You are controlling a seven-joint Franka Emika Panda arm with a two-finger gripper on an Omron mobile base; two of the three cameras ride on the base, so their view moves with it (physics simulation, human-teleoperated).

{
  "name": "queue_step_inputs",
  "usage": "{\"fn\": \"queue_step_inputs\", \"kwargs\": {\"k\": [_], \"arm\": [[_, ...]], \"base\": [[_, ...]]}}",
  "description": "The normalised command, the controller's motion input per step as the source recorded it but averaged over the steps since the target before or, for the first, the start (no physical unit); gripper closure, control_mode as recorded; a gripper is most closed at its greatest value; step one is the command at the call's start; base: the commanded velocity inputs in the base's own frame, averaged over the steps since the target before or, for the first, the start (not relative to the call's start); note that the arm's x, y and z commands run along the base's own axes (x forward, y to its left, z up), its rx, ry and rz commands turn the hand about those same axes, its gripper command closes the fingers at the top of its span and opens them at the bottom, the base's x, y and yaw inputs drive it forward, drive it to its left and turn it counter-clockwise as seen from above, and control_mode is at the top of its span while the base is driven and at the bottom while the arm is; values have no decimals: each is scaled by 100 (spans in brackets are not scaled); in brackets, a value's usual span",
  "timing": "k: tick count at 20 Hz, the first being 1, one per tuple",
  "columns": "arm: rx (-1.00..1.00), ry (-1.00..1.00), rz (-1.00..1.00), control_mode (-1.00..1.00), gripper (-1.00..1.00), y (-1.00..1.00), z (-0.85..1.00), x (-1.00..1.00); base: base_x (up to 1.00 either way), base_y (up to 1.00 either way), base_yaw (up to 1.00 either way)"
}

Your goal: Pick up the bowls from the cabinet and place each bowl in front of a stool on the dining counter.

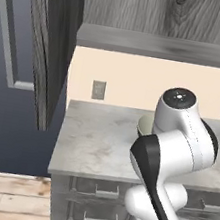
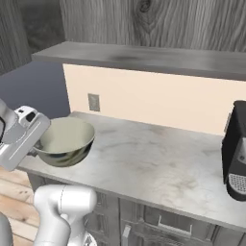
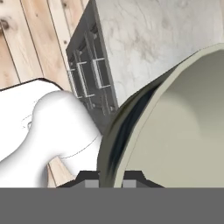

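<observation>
Hand view shows the tool [image 3: 110, 178] clenched on the rim of the tan-olive round bowl with a dark patterned outside, 1 dark finger tip on each side of the wall at 6 o'clock. In the right base view the same bowl [image 2: 65, 140] sits at 9 o'clock, held just over the near left corner of the light marble-topped bench with grey drawers [image 2: 158, 163]; whether its base touches the marble I cannot tell. The left base view gives only a sliver of the bowl [image 1: 145, 124] behind the white arm, near the picture's centre.

Judged by this, 1 bowl is out of the dark grey wood-grain wall cabinet [image 1: 164, 12], whose tall door [image 1: 46, 45] stands open at 10 o'clock, and is in the tool's grip. Its flat grey shelf [image 2: 144, 57] shows bare where visible. Left to do: carry this bowl to the dining counter, set it before a stool, then do the same for the 2nd bowl. A black coffee machine [image 2: 236, 153] stands at 3 o'clock, well apart.
</observation>
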Motion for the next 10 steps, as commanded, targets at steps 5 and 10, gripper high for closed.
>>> {"fn": "queue_step_inputs", "kwargs": {"k": [5, 10], "arm": [[0, 0, 0, 100, 100, 0, 0, 0], [0, 0, 0, 100, 100, 0, 0, 0]], "base": [[-5, -100, -47], [0, -100, -60]]}}
